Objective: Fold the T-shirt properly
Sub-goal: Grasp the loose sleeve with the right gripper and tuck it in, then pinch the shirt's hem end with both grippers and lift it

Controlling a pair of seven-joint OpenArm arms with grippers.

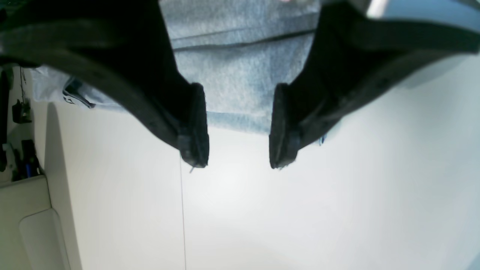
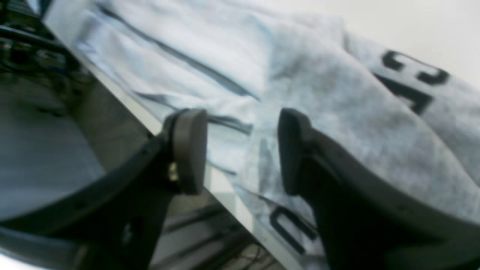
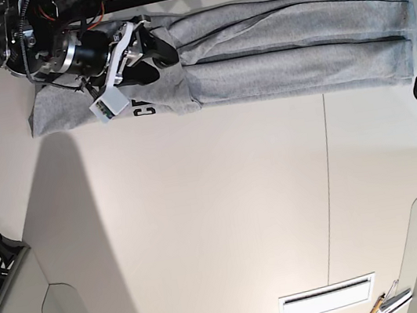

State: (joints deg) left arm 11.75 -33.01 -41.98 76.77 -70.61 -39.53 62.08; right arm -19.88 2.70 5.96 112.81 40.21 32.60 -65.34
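The base view looks straight down from high above the white table (image 3: 203,221), taking in its whole width; the left wrist view peers close past its open pincer (image 1: 238,127) at the T-shirt (image 1: 240,75) edge; the right wrist view sits nearer still, over the lettered end of the T-shirt (image 2: 337,93) at the table's rim; all three share the garment

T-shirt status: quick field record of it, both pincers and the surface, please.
garment: grey T-shirt, folded into a long band along the table's far edge
lettering: black block letters, partly showing
left pincer: open, empty, at the shirt's end
right pincer: open, over the lettered end
surface: white table
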